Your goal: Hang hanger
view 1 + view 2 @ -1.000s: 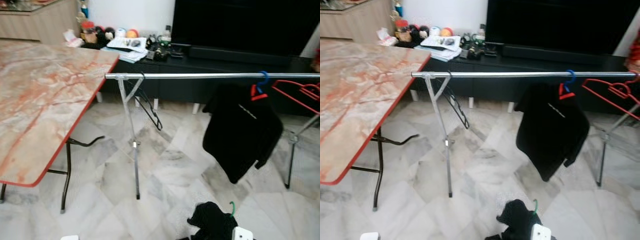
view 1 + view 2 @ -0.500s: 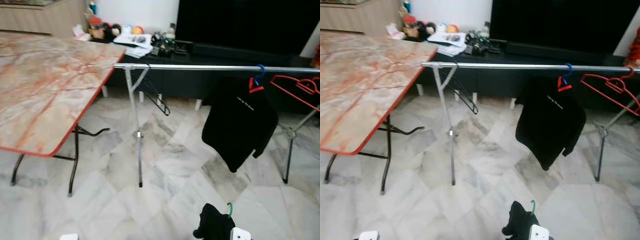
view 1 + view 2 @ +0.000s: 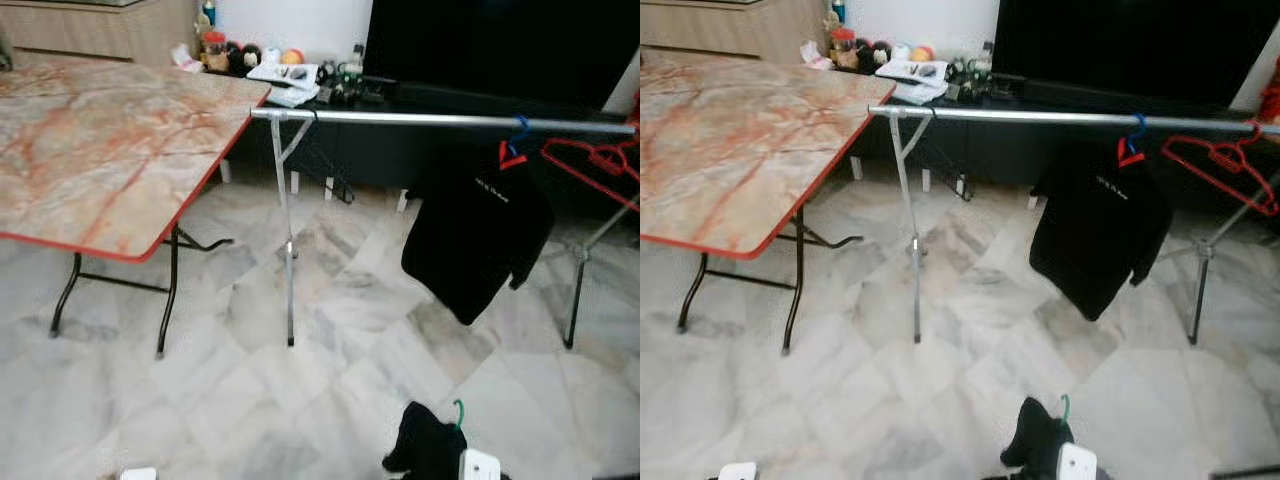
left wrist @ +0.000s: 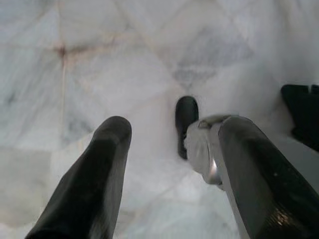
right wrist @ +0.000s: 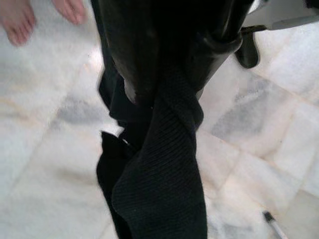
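Right gripper (image 5: 164,64) clamped on a black garment (image 3: 425,445), carried low at the near right, a green hanger hook (image 3: 459,411) poking up from the bundle. Left gripper (image 4: 164,164) spread wide and empty, aimed down at the marble floor (image 3: 330,380).

Ahead, far side: silver rail (image 3: 440,119) running left to right on thin legs. Already hung toward its right end: a black shirt (image 3: 475,235) on a blue-hooked hanger (image 3: 516,135), then an empty red hanger (image 3: 600,165) further right. Marble-topped folding table (image 3: 110,140) on the left, near the rail's left end. Bare toes of a person (image 5: 17,22) in the right wrist view, near the hanging cloth.

Judged stage: approach, rail not yet within reach. Best target: the bare stretch of rail between the left leg and the black shirt. Advisable: close in squarely, lift the bundle until the green hook clears the bar, then lower the hook over it before letting go. Risks: hook turned sideways in the cloth, garment snagging on the stand, table edge crowding the left side.
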Robot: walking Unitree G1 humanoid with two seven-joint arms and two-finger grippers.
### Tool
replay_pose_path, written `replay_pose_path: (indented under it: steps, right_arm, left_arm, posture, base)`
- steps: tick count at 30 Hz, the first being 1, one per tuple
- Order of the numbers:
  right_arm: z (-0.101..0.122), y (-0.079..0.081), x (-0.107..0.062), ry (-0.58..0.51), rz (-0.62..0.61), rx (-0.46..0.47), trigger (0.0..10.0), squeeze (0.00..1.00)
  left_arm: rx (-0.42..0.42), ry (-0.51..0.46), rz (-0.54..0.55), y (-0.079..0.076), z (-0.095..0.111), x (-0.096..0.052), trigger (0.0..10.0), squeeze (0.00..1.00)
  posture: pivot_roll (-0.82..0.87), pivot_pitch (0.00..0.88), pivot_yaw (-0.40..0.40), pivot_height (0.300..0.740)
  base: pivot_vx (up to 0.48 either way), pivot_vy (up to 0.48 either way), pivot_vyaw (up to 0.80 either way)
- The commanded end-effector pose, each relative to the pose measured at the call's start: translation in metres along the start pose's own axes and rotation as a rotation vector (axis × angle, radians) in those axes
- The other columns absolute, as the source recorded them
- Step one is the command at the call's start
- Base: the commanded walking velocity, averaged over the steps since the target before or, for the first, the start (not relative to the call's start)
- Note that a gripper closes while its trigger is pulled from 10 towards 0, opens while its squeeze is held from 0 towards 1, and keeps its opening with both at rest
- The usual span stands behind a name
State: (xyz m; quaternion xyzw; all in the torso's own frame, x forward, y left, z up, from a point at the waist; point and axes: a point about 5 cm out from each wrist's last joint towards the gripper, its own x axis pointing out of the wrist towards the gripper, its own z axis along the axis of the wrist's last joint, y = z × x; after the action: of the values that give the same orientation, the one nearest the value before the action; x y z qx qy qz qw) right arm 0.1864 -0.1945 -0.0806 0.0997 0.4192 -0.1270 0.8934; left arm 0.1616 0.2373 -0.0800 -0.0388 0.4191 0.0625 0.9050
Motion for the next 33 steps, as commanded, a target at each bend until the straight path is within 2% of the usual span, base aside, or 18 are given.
replay_pose_path:
  steps: [1, 4, 9, 11, 12, 15, 20, 22, 24, 25, 26, 27, 30, 31, 33]
  right_arm:
    - [0.004, -0.005, 0.000, -0.031, -0.026, 0.022, 10.0, 0.00]
    - [0.009, -0.007, 0.000, -0.060, -0.038, 0.019, 10.0, 0.00]
    - [0.067, 0.011, 0.005, -0.285, 0.044, 0.005, 10.0, 0.00]
    - [0.083, 0.017, 0.005, -0.338, 0.072, 0.002, 10.0, 0.00]
    - [0.083, 0.017, 0.005, -0.338, 0.072, 0.002, 10.0, 0.00]
    - [0.115, 0.029, 0.003, -0.430, 0.116, -0.021, 10.0, 0.00]
    - [0.121, 0.038, 0.003, -0.417, 0.157, -0.063, 10.0, 0.00]
    - [0.123, 0.049, 0.004, -0.381, 0.237, -0.219, 10.0, 0.00]
    - [0.124, 0.056, 0.003, -0.369, 0.302, -0.316, 10.0, 0.00]
    - [0.126, 0.060, 0.002, -0.374, 0.342, -0.391, 10.0, 0.00]
    - [0.129, 0.063, 0.000, -0.379, 0.387, -0.471, 10.0, 0.00]
    - [0.132, 0.064, 0.000, -0.367, 0.414, -0.508, 10.0, 0.00]
    - [0.143, 0.062, -0.001, -0.358, 0.440, -0.581, 10.0, 0.00]
    - [0.152, 0.063, -0.004, -0.363, 0.487, -0.615, 10.0, 0.00]
    - [0.160, 0.065, -0.006, -0.362, 0.529, -0.679, 10.0, 0.00]
  left_arm:
    - [-0.009, 0.021, 0.009, 0.002, -0.005, -0.001, 10.0, 0.00]
    - [-0.008, 0.021, 0.009, 0.002, -0.005, -0.001, 10.0, 0.00]
    - [-0.009, 0.020, 0.015, 0.003, -0.005, -0.002, 10.0, 0.00]
    - [-0.012, 0.015, 0.019, 0.004, -0.005, -0.002, 10.0, 0.00]
    - [-0.012, 0.015, 0.019, 0.004, -0.005, -0.002, 10.0, 0.00]
    - [-0.001, -0.034, 0.018, 0.003, -0.002, -0.002, 10.0, 0.00]
    - [0.026, -0.098, 0.011, 0.002, 0.004, -0.003, 10.0, 0.00]
    - [0.063, -0.156, 0.003, 0.000, 0.009, -0.004, 10.0, 0.00]
    - [0.078, -0.185, -0.008, -0.001, 0.011, -0.004, 10.0, 0.00]
    - [0.137, -0.289, -0.034, -0.003, 0.041, -0.001, 10.0, 0.00]
    - [0.214, -0.427, -0.070, -0.008, 0.082, 0.001, 10.0, 0.00]
    - [0.262, -0.485, -0.102, -0.012, 0.099, -0.001, 10.0, 0.00]
    - [0.397, -0.546, -0.182, -0.022, 0.117, -0.005, 10.0, 0.00]
    - [0.443, -0.563, -0.238, -0.029, 0.122, -0.007, 10.0, 0.00]
    - [0.493, -0.577, -0.278, -0.033, 0.127, -0.008, 10.0, 0.00]
  posture:
    - [0.09, 0.080, -0.042, 0.740]
    - [0.10, 0.080, -0.043, 0.740]
    - [0.08, 0.073, -0.037, 0.740]
    - [0.08, 0.071, -0.037, 0.740]
    - [0.08, 0.071, -0.037, 0.740]
    - [0.08, 0.065, -0.040, 0.740]
    - [0.09, 0.061, -0.045, 0.740]
    - [0.10, 0.060, -0.047, 0.740]
    - [0.10, 0.059, -0.050, 0.740]
    - [0.10, 0.059, -0.051, 0.740]
    - [0.10, 0.057, -0.054, 0.740]
    - [0.10, 0.056, -0.054, 0.740]
    - [0.10, 0.054, -0.058, 0.740]
    - [0.10, 0.050, -0.059, 0.740]
    - [0.10, 0.053, -0.063, 0.740]
  base:
    - [-0.292, 0.000, 0.00]
    - [-0.292, 0.000, 0.00]
    - [-0.113, 0.000, 0.00]
    - [0.000, 0.000, 0.00]
    - [0.000, 0.000, 0.00]
    - [0.000, 0.000, 0.00]
    - [0.000, 0.000, 0.00]
    - [0.000, 0.000, 0.00]
    - [0.000, 0.000, 0.00]
    - [0.000, 0.000, 0.00]
    - [0.000, 0.000, 0.00]
    - [0.000, 0.000, 0.00]
    - [0.000, 0.000, 0.00]
    - [0.000, 0.000, 0.00]
    - [0.000, 0.000, 0.00]
